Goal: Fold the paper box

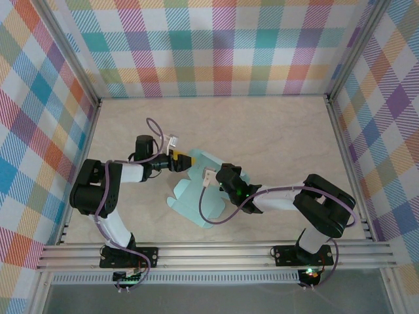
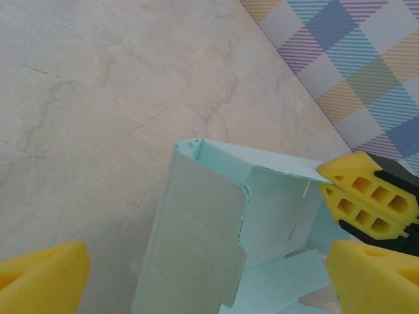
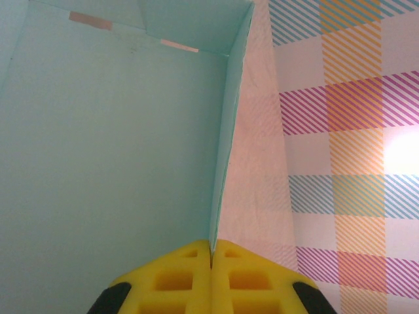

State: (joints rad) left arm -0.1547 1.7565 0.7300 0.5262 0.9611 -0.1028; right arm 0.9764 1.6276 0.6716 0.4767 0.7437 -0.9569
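Your right claw [image 3: 211,258] pinches one wall of the paper box [image 1: 196,203] near the middle of the tabletop [image 1: 275,131]. Your left claw [image 2: 209,278] stands wide open, holding nothing.

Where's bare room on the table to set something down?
Bare table runs along the back wall beyond the paper box, into the far right corner. Crowded in the middle, where left gripper and right gripper are at the box.
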